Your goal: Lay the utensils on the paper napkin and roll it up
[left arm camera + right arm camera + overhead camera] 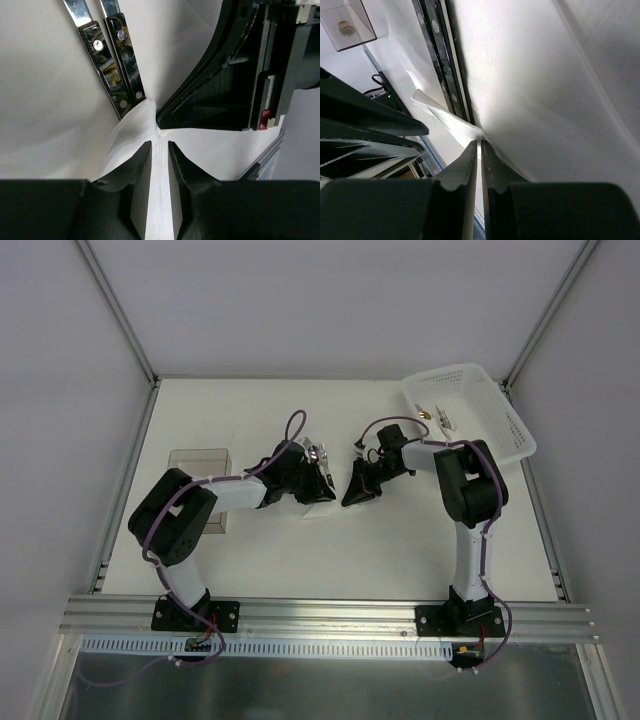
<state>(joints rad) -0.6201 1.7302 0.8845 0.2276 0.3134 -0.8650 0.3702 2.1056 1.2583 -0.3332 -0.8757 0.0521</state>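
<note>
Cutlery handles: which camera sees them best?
The left wrist camera: two dark riveted handles show close and sharp. The right wrist camera sees them thin and shadowed; the top camera shows only a shiny bit.

Clear box [200,462] left; white basket [507,425] far right, contents unclear.

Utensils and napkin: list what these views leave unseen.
1. Left wrist: the top edge cuts off the utensils; only two dark riveted handles show, heads unseen.
2. Top external: the left gripper and right gripper cover most of the paper napkin.
3. Top external: items in the white basket are too small to name.
4. Right wrist: the small item in the clear box is blurred.
</note>
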